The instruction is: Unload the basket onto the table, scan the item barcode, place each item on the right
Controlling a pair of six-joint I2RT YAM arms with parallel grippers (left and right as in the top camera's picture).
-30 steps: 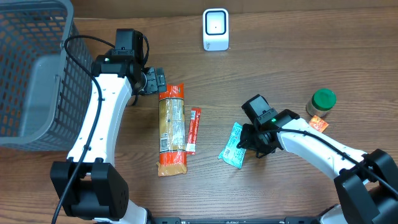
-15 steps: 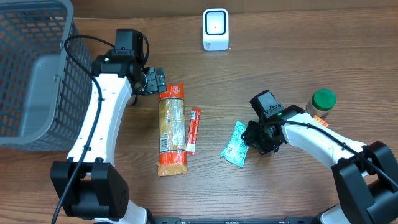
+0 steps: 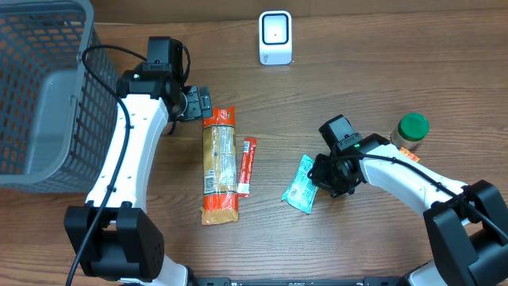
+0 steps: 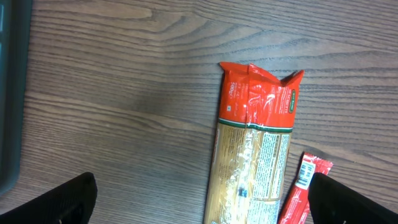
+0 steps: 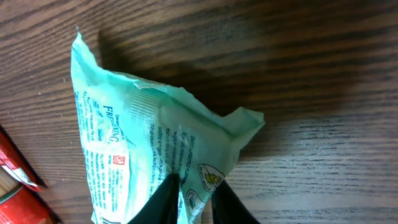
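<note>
**A:** Which step is this?

**B:** The pick-up, I'd say. The right hand (image 5: pixel 198 202) is down low over the table (image 3: pixel 381 71), forearm reaching in from the right. Its fingers are pinched together on a crumpled edge of the mint-green packet (image 5: pixel 143 137).

**A:** Where is the packet?

**B:** On the wood, right of the red stick sachet (image 3: pixel 248 165). From overhead it looks flat on the table, not yet lifted.

**A:** And next?

**B:** Probably a lift without letting the thin film slip, then a carry to the white scanner (image 3: pixel 275 37) at the far edge. The packet should be turned so the barcode meets its window. The print is too small for me to find the barcode.

**A:** The left hand (image 3: pixel 197 103)?

**B:** It's spread wide and holding nothing. It hangs over the top end of the long pasta packet (image 4: pixel 258 155), beside the plastic basket (image 3: pixel 32 87).
</note>
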